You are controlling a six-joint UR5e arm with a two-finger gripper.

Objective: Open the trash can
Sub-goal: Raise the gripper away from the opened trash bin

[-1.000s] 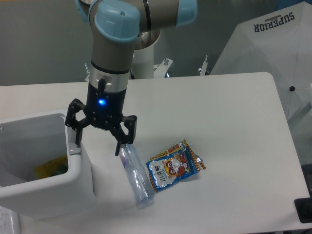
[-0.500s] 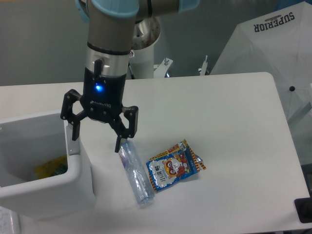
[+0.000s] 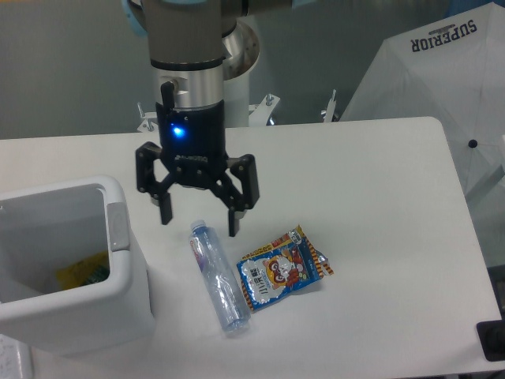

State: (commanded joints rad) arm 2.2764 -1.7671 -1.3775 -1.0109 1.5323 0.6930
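My hand (image 3: 199, 219) hangs open and empty beside one trash can (image 3: 71, 304), cut off at lower left, its contents unclear.

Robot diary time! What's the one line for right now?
gripper: open, empty, above table | large white plastic trash can: open, yellow item inside | clear plastic bottle: lying flat | blue snack packet: beside bottle

a single fixed camera looks down from above the front of the table (image 3: 379, 158), facing the arm's base at the far edge. it sits fairly near: the trash can (image 3: 71, 308) is cropped at left, the arm at the top.
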